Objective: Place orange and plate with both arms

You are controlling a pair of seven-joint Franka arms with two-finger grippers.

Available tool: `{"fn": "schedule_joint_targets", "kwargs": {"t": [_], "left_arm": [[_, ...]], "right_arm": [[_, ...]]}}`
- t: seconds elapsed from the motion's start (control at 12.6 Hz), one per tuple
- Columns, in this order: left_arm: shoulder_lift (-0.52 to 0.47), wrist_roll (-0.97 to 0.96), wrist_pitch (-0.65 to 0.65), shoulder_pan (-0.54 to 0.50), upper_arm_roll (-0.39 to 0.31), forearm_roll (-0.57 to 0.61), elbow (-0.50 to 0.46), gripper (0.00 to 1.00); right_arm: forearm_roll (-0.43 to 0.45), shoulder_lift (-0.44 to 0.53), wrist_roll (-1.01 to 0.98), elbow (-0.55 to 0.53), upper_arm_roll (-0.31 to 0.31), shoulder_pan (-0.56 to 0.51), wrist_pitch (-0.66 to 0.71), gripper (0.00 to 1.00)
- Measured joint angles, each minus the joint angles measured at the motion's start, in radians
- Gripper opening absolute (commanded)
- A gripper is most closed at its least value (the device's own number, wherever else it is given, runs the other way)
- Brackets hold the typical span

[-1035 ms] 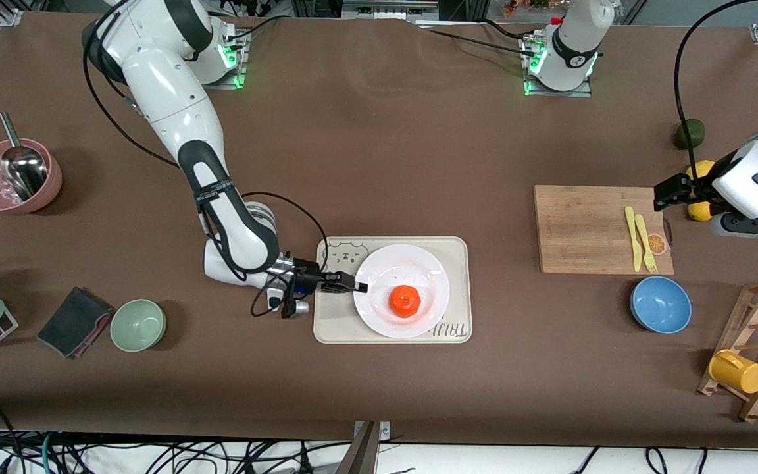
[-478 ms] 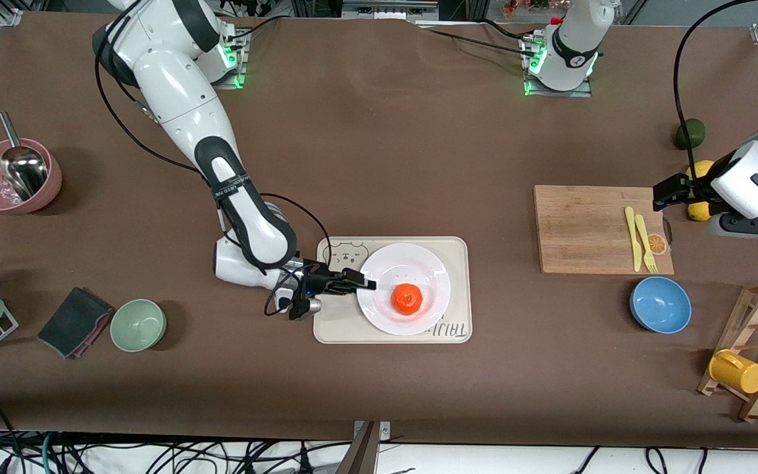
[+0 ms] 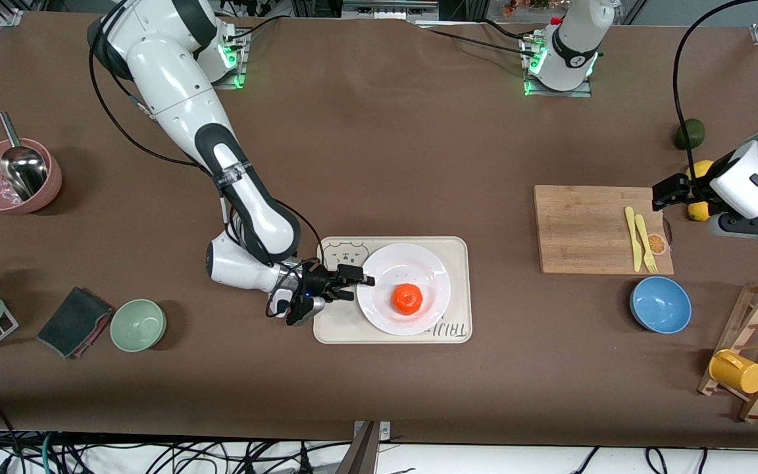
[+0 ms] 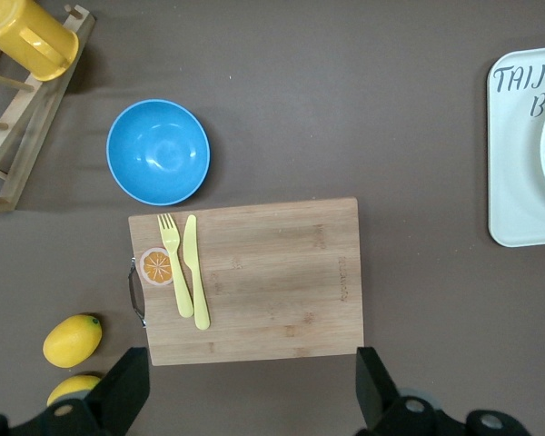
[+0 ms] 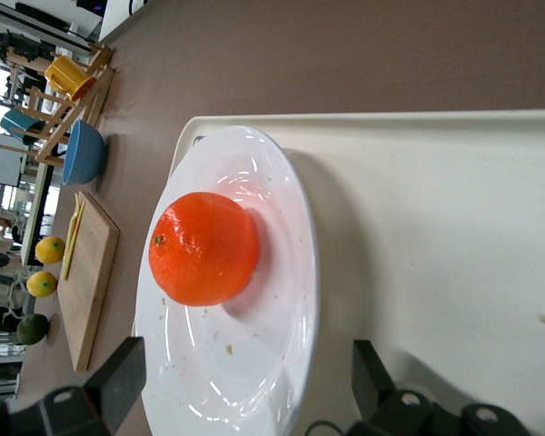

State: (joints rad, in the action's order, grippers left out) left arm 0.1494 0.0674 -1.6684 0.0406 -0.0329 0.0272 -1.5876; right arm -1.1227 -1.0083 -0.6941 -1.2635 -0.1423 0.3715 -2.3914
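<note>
Orange [image 3: 406, 299] sits on the plate [image 3: 379, 266], which rests on the tray [image 3: 458, 253]. Right gripper [image 3: 356, 285] lies low and tilted at the plate's rim, fingers spread, holding nothing. Left gripper [image 3: 666, 196], open and empty, waits above the board [image 3: 580, 227].

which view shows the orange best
The right wrist view: the orange fills a small part of the picture, sitting on the plate, with its skin and stem dimple clear. The front view shows it small but whole, at the plate's middle. The left wrist view does not show it, only a sliver of the plate's rim.
</note>
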Motion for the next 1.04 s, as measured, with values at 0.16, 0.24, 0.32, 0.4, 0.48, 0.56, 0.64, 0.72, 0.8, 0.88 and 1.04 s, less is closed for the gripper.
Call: {"fn": "schedule_joint_targets", "kwargs": {"t": [0.16, 0.24, 0.32, 0.4, 0.48, 0.56, 0.64, 0.72, 0.8, 0.88, 1.04], "left_arm": [[0.000, 0.000, 0.000, 0.000, 0.000, 0.000, 0.000, 1.00], [0.000, 0.000, 0.000, 0.000, 0.000, 0.000, -0.001, 1.00], [0.000, 0.000, 0.000, 0.000, 0.000, 0.000, -0.001, 1.00], [0.000, 0.000, 0.000, 0.000, 0.000, 0.000, -0.001, 1.00], [0.000, 0.000, 0.000, 0.000, 0.000, 0.000, -0.001, 1.00], [0.000, 0.000, 0.000, 0.000, 0.000, 0.000, -0.001, 1.00], [0.000, 0.000, 0.000, 0.000, 0.000, 0.000, -0.001, 1.00], [0.000, 0.000, 0.000, 0.000, 0.000, 0.000, -0.001, 1.00], [0.000, 0.000, 0.000, 0.000, 0.000, 0.000, -0.002, 1.00], [0.000, 0.000, 0.000, 0.000, 0.000, 0.000, -0.002, 1.00], [0.000, 0.000, 0.000, 0.000, 0.000, 0.000, -0.002, 1.00]], "right_arm": [[0.175, 0.027, 0.060, 0.003, 0.019, 0.002, -0.005, 1.00], [0.269, 0.046, 0.105, 0.006, 0.030, 0.002, -0.003, 1.00], [0.361, 0.068, 0.147, 0.006, 0.038, 0.001, 0.006, 1.00], [0.454, 0.090, 0.183, 0.006, 0.043, 0.001, 0.022, 1.00], [0.540, 0.105, 0.212, 0.006, 0.050, 0.002, 0.038, 1.00], [0.618, 0.114, 0.232, 0.004, 0.063, 0.003, 0.060, 1.00], [0.686, 0.121, 0.247, 0.003, 0.083, 0.004, 0.096, 1.00], [0.751, 0.132, 0.264, 0.003, 0.108, 0.005, 0.157, 1.00], [0.806, 0.149, 0.277, 0.004, 0.135, 0.005, 0.227, 1.00], [0.857, 0.173, 0.295, 0.004, 0.159, 0.005, 0.296, 1.00], [0.933, 0.234, 0.334, 0.004, 0.208, 0.005, 0.437, 1.00]]}}
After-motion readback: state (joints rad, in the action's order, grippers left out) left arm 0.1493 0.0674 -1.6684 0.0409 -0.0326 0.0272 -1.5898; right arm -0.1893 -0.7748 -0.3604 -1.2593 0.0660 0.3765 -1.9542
